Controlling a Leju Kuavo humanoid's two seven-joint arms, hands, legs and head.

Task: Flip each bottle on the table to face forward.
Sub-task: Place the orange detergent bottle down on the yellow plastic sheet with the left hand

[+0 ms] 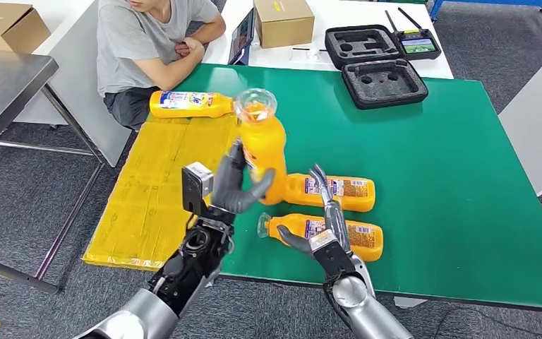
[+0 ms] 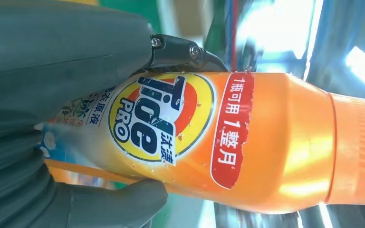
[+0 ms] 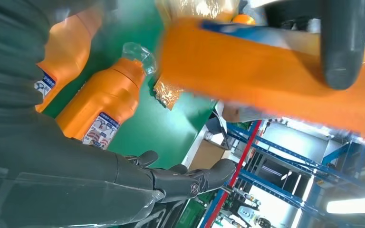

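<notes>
Covering table: green mat, yellow sheet

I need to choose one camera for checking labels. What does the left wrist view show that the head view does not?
Only the left wrist view shows the front label of the held bottle, with its logo facing the camera. Only the head view shows the table, three bottles lying flat, a seated person, and the open right hand. Both show the left hand gripping the orange bottle.
</notes>
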